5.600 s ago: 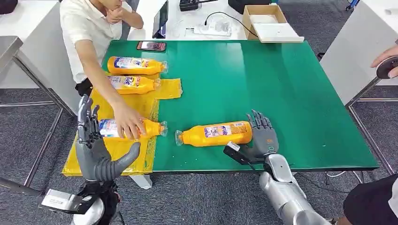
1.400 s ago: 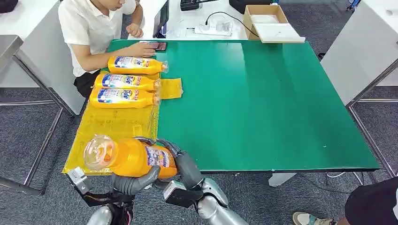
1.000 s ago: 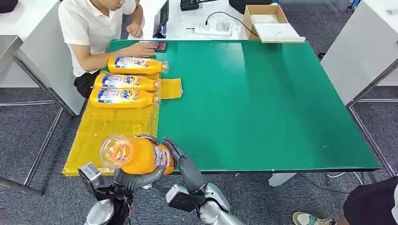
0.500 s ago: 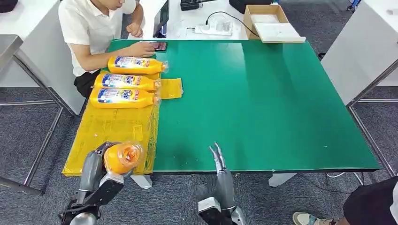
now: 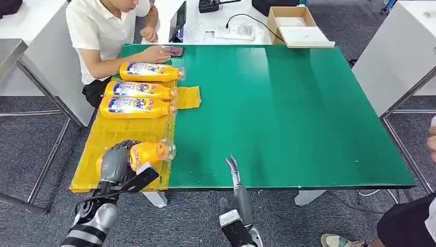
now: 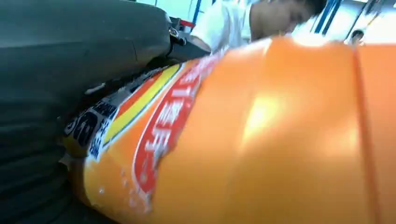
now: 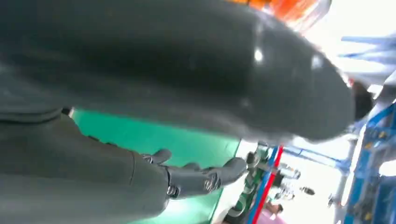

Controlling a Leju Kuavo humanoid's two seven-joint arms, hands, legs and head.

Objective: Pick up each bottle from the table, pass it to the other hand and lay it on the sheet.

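The left hand point(image 5: 115, 162) has its fingers point(image 5: 119, 150) wrapped around the body of an orange bottle point(image 5: 149, 153), clamped on it; the bottle lies roughly level in the grasp with its clear cap end pointing away from the fingers toward the green table point(image 5: 288, 113). In the left wrist view the same bottle's orange body and red-and-yellow label press right against the grey palm point(image 6: 70, 56). Directly beneath the held bottle is the near end of the yellow sheet point(image 5: 123, 135); whether the bottle touches the sheet cannot be told. Beyond the fingers, at the far end of the sheet, three more orange bottles lie on their sides, parallel and just beside one another: the nearest bottle point(image 5: 136, 107), the middle bottle point(image 5: 138, 90) and the farthest bottle point(image 5: 150, 71), caps all toward the table's middle. The right hand point(image 5: 233, 170) stands edge-on at the near edge of the table, well apart from the held bottle; its fingers point(image 7: 205, 177) are extended, slightly spread, and hold nothing. Past the far bottles a person point(image 5: 105, 31) in a white shirt sits at the table's corner, one hand resting on a phone point(image 5: 174, 50). Farther off, on the white surface behind, sits a cardboard box point(image 5: 295, 23).
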